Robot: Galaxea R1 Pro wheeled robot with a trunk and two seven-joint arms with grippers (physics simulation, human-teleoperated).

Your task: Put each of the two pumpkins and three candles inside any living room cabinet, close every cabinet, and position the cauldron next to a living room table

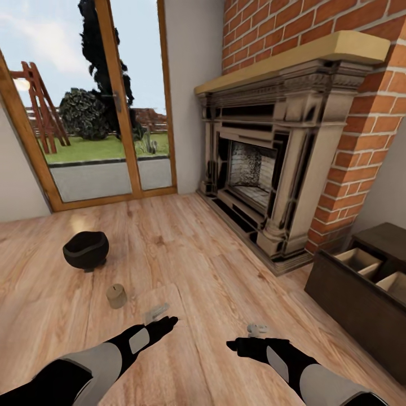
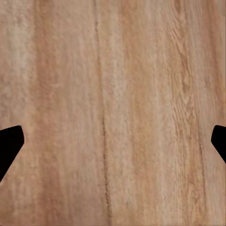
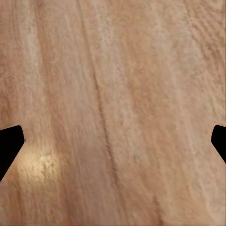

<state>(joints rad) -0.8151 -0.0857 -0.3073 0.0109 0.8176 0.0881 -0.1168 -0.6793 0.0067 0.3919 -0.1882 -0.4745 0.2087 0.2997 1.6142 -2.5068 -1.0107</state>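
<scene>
The cauldron [image 1: 85, 250] sits on the wood floor [image 1: 186, 254] near the glass door [image 1: 101, 101], a candle [image 1: 117, 296] standing just beyond the left gripper [image 1: 157, 310]. Both it and the right gripper [image 1: 258, 329] hang over bare planks, fingers spread and empty. The cabinet [image 1: 361, 293] stands right, drawers pulled out, beside the fireplace [image 1: 270, 169]

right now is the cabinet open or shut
Open: the cabinet at the right shows pale beige compartments exposed from above.

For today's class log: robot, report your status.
Both grippers, left and right, open, empty. Candle and cauldron on floor, ahead left. Cabinet open, right. Path clear.
</scene>
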